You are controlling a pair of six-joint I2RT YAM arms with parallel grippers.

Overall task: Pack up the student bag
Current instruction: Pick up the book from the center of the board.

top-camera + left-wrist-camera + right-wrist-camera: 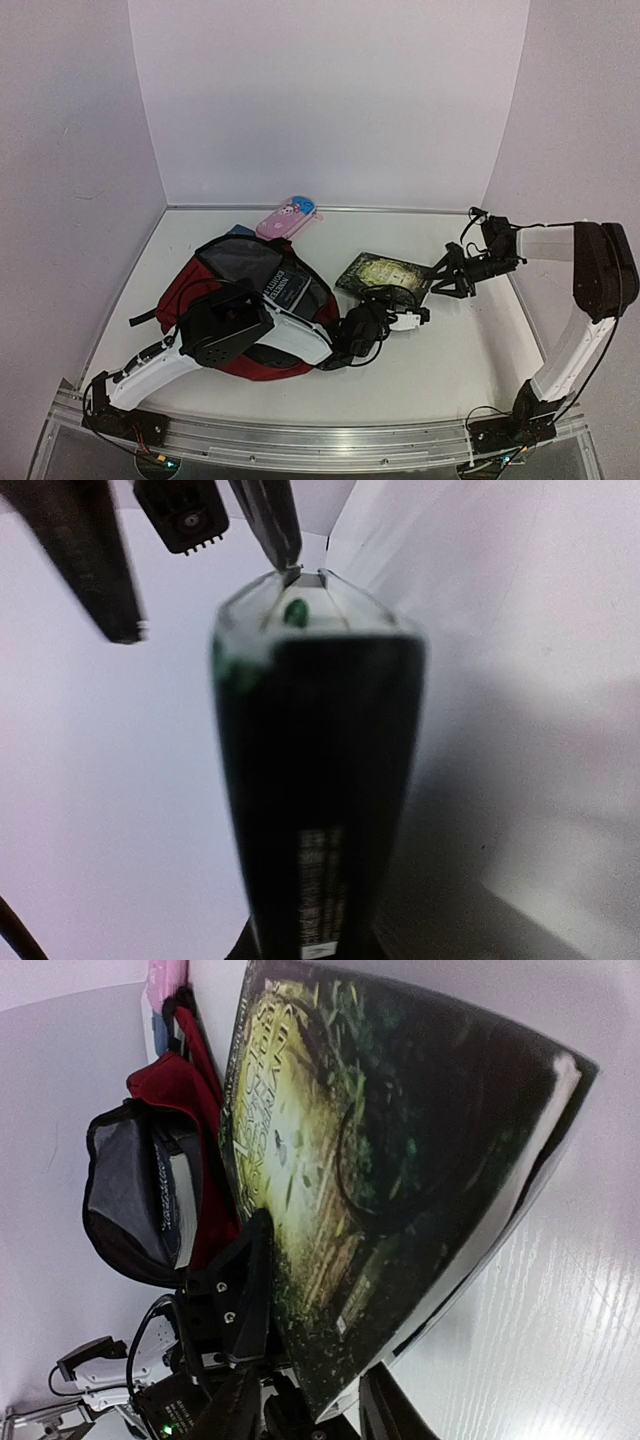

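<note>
The student bag [205, 285], dark red with grey lining, lies open at the left-centre of the table; it also shows in the right wrist view [170, 1085]. A dark book [286, 289] sits in its mouth. A dark green book [385, 272] is raised off the table to its right. My left gripper [388, 303] is shut on that book's near edge, whose dark edge [320, 780] fills the left wrist view. My right gripper [443, 275] is at the book's far right corner. Its fingers [228, 1405] stand apart on either side of the cover [380, 1130], so it is open.
A pink pencil case [287, 217] lies near the back wall behind the bag, with a small blue item [237, 231] beside it. White walls close in the table on the left, back and right. A metal rail [320, 440] runs along the near edge.
</note>
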